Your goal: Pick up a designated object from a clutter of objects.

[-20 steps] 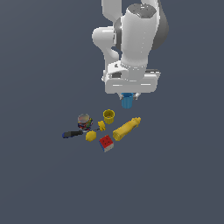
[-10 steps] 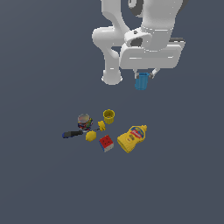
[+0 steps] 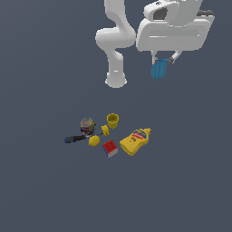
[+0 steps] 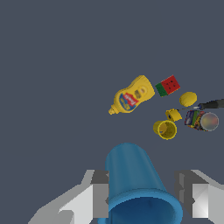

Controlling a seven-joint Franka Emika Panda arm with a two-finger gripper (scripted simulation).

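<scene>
The blue cup (image 3: 158, 70) hangs high above the floor, held in my gripper (image 3: 163, 61), which is shut on it. In the wrist view the blue cup (image 4: 138, 183) fills the space between the two grey fingers (image 4: 98, 192), its open rim toward the camera. Far below lies the clutter: a yellow mustard bottle (image 3: 135, 140) on its side, a yellow cup (image 3: 113, 120), a red cube (image 3: 109, 148), a patterned can (image 3: 87, 125), a dark-handled screwdriver (image 3: 74, 138) and small yellow pieces (image 3: 94, 141). The wrist view shows the mustard bottle (image 4: 132, 95) and yellow cup (image 4: 165, 129) too.
The white arm's base (image 3: 116, 80) stands behind the clutter on the dark grey floor. The clutter sits in a tight group toward the exterior view's left of the gripper.
My gripper has risen and moved toward the exterior view's right with the blue cup in it. The mustard bottle has turned to show its label. The other items have not moved.
</scene>
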